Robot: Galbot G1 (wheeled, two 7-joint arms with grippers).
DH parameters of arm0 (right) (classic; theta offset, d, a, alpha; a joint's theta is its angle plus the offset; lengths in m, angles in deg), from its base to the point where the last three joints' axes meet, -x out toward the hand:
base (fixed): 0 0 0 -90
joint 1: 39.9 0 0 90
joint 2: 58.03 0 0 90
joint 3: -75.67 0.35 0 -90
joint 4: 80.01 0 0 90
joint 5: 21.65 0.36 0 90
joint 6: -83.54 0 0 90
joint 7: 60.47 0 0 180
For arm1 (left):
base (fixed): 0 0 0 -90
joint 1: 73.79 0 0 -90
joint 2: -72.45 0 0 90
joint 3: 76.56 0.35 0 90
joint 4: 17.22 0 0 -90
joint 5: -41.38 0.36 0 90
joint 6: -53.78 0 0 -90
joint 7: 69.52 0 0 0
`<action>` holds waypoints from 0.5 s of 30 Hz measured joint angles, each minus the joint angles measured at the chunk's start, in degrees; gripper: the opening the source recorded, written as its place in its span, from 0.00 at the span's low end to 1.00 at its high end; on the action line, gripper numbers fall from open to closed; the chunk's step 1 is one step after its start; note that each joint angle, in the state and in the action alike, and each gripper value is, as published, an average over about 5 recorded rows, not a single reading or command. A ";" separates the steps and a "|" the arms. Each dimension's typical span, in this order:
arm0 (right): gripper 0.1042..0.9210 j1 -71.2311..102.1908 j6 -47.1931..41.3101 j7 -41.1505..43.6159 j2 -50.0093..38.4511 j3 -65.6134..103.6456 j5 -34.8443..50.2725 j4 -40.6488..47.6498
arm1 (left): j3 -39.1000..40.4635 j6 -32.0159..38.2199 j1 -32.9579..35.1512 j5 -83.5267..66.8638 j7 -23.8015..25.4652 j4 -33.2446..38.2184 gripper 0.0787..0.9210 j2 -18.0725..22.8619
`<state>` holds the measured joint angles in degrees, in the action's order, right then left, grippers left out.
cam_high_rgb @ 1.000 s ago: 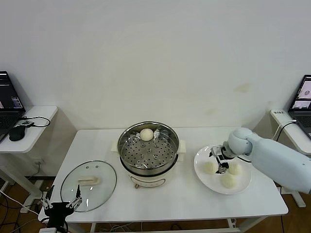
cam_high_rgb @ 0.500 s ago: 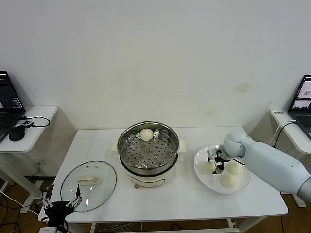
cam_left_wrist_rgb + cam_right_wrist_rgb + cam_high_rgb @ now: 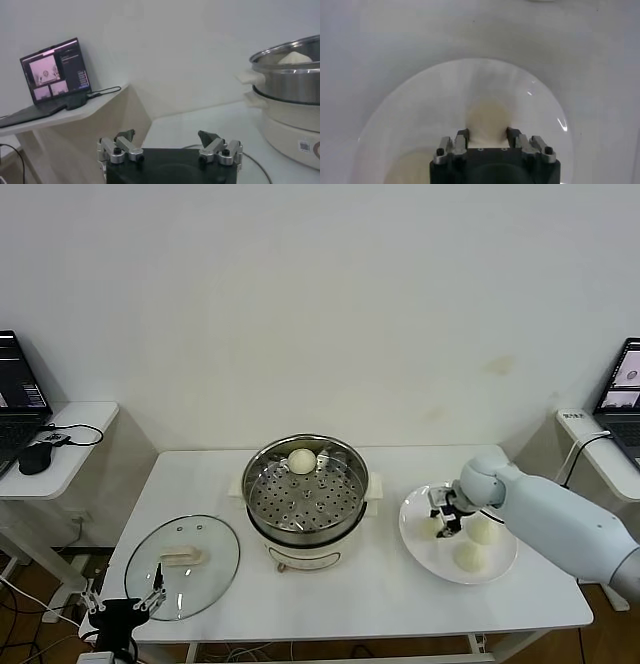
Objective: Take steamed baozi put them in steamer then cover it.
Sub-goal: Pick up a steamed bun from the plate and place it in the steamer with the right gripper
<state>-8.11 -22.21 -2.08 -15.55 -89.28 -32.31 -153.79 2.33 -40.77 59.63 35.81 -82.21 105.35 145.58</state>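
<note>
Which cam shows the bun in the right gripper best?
Right wrist view: the bun sits centred between the right gripper's fingers on the plate. Head view shows the gripper mostly hiding it. Left wrist view shows only the steamer, not this bun.

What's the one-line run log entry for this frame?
right gripper: straddling a pale round dough bun on white plate | shiny steel steamer basket: one bun inside | clear glass lid: on table | left gripper: parked, open
</note>
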 measured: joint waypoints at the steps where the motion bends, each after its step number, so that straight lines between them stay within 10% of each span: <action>1: 0.48 -0.85 -0.17 0.08 -0.47 -0.30 0.58 -0.56 | 0.04 -0.02 0.00 0.00 0.01 0.10 0.88 -0.01; 15: 0.49 -23.83 -4.81 -0.78 -0.85 -12.48 16.25 -9.46 | 0.54 -0.19 -0.25 -0.02 0.09 1.35 0.88 -0.70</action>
<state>-31.94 -27.02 -2.86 -16.40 -101.77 -16.06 -163.25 2.87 -40.96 59.37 35.78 -82.12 106.70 144.88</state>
